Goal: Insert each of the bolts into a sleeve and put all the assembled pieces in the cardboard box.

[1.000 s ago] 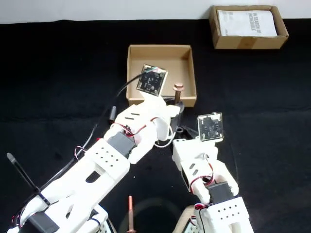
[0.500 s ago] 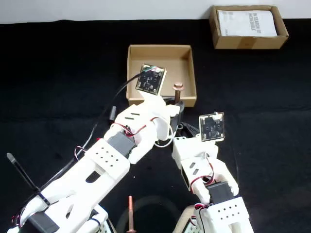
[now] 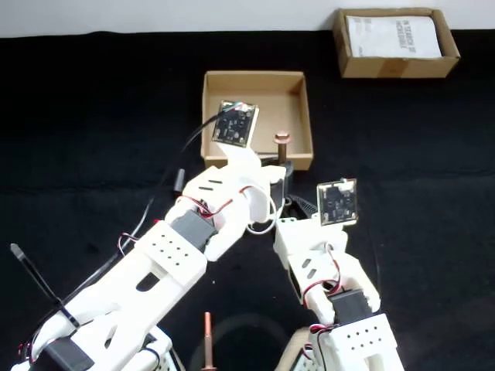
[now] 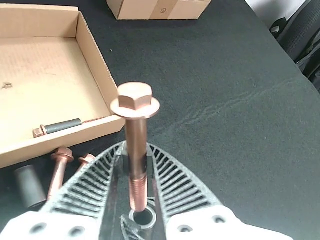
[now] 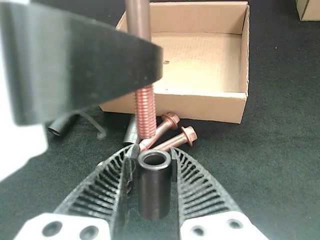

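While both arms work over the black table (image 3: 93, 100), everything happens on the near side of the cardboard box (image 3: 210, 116), by its near right corner. From near left comes the left arm (image 3: 155, 263), from near centre the right arm (image 3: 329, 263); their tools meet tip to tip.

- State: the left gripper (image 4: 137, 150) is clamped on a copper flange bolt (image 4: 135, 102), upright, head up, threads down. The right gripper (image 5: 153, 152) is closed around a dark sleeve (image 5: 154, 192), upright, bore open at the top.
- Step, as judged: insertion, not yet done. The thread tip hangs just above the bore, slightly off its rim on the box side, not inside.
- To do it well: take out that sideways offset first, keep the bolt axis parallel to the sleeve, then lower slowly. The right arm should only hold firm.
- Watch: threads catching the rim would tilt the sleeve. The left jaws grip low on the shank, so they will likely meet the right fingertips before the bolt seats; letting go partway and letting it drop looks sensible.
- Rest: one assembled piece (image 4: 60, 126) lies in the box along its near wall. Two loose bolts (image 5: 171, 120) and a spare sleeve (image 4: 27, 182) lie on the table just near of the box; another bolt (image 3: 207, 340) lies at the near edge.
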Robot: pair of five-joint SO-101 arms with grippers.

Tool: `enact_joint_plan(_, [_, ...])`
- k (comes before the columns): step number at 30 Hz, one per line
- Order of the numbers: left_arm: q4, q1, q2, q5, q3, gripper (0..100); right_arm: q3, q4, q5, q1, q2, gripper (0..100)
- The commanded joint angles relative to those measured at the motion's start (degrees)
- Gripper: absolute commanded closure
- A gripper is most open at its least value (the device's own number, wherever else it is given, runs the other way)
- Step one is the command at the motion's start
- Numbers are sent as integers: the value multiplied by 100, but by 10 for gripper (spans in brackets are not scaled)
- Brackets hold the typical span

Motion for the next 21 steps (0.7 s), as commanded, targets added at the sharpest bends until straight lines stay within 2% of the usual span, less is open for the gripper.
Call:
enact_joint_plan(1, [123, 75, -233, 53, -48, 991, -48, -277, -44, -31, -57, 991])
enact_joint_plan(21, [290, 347, 215, 0, -66, 991, -84, -295, -44, -13, -57, 991])
